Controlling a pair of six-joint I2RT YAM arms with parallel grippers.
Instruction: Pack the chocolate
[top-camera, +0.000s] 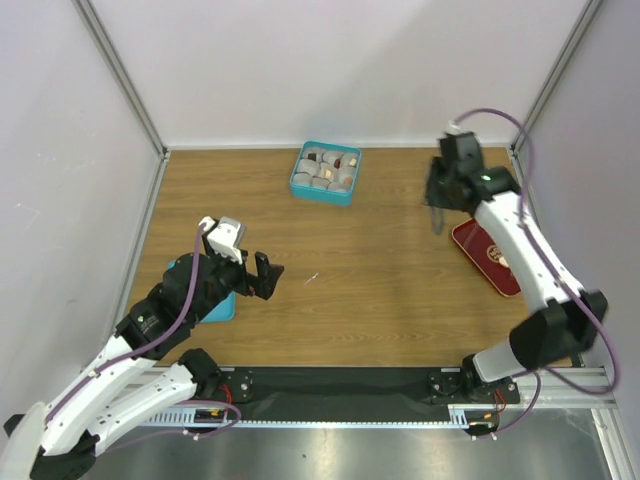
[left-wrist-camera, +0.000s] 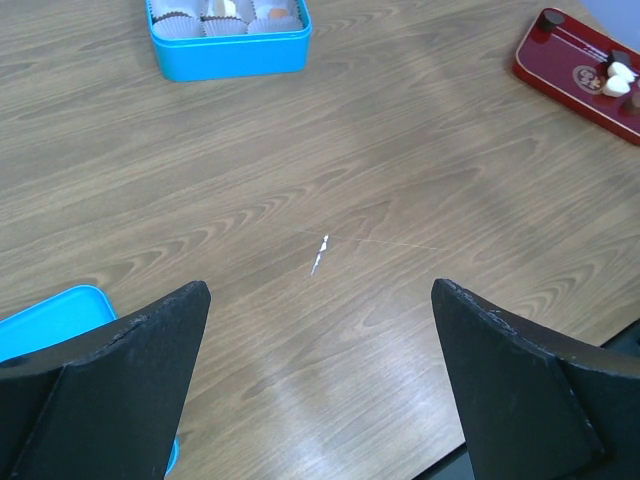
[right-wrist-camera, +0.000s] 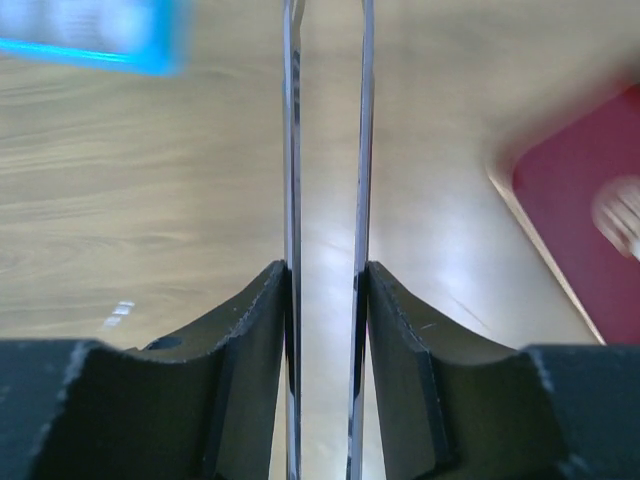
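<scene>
The left gripper (top-camera: 258, 277) hangs high over the worktop (top-camera: 380, 290) at the lower left of the top view, its jaws spread wide and holding nothing. Partly under that arm lies a flat teal lid (top-camera: 220, 306). The right gripper (right-wrist-camera: 326, 268), at the upper right, is clenched on long metal tweezers (right-wrist-camera: 291, 150), whose two blades stand slightly apart and point down at the wood. Some chocolate (left-wrist-camera: 616, 79), pale pieces with a dark one close by, lies on the red tray (left-wrist-camera: 560, 62) at the right edge. More pieces sit in crinkled paper cups (top-camera: 318, 182) inside the teal box (left-wrist-camera: 230, 52) at the top centre. A small white speck (left-wrist-camera: 320, 254) marks the middle of the worktop.
</scene>
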